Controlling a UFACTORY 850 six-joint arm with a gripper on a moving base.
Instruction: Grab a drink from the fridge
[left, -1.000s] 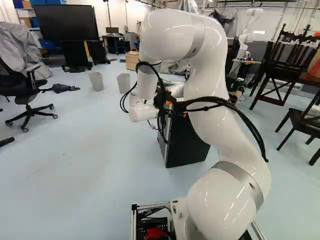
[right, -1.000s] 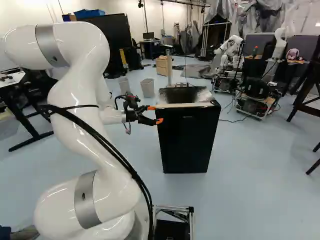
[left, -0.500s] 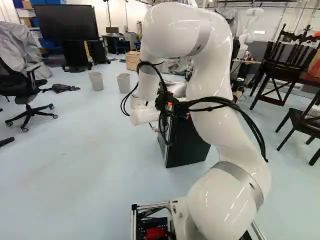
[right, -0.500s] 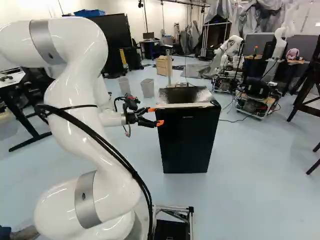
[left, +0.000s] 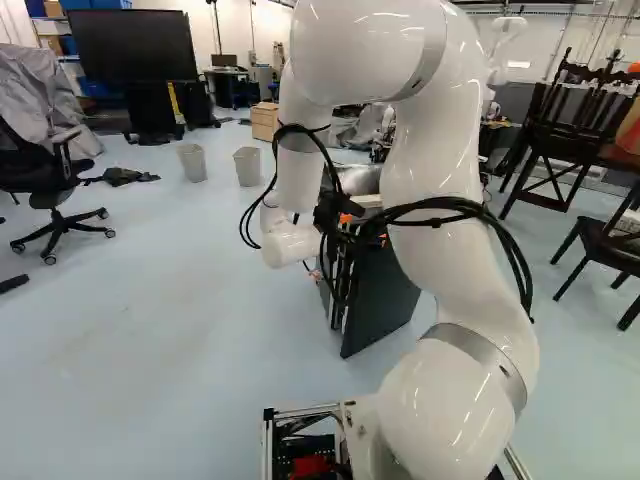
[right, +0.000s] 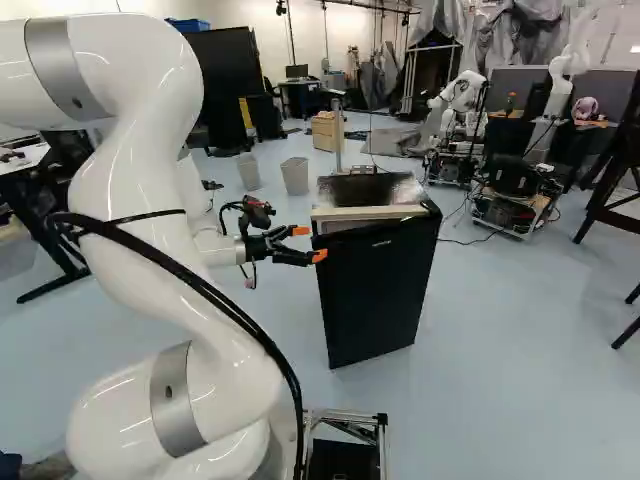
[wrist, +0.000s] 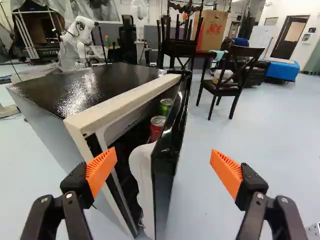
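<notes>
Holding nothing, with fingers (wrist: 101, 169) spread wide. Look to twelve o'clock from the gripper (wrist: 163, 151) for the red can (wrist: 157, 128) and green can (wrist: 166, 106), seemingly on a shelf inside the fridge door (wrist: 162, 185). Expect light, smooth, slippery metal, easily dented; grip gently round the upper sides. First clear the part-open door at twelve and the pale frame (wrist: 115, 105) at eleven. Ignore the chair (wrist: 240, 75) beyond, at one.

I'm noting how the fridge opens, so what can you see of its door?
The fridge door is an upright, flat panel, glossy black outside, with a white inner lining that looks like plastic. It stands ajar, its far end at the fridge body, its free edge nearest the wrist camera. A red can and a green can show in the gap. The open claw has a finger to each side of that edge in the wrist view, with no clear contact.
</notes>
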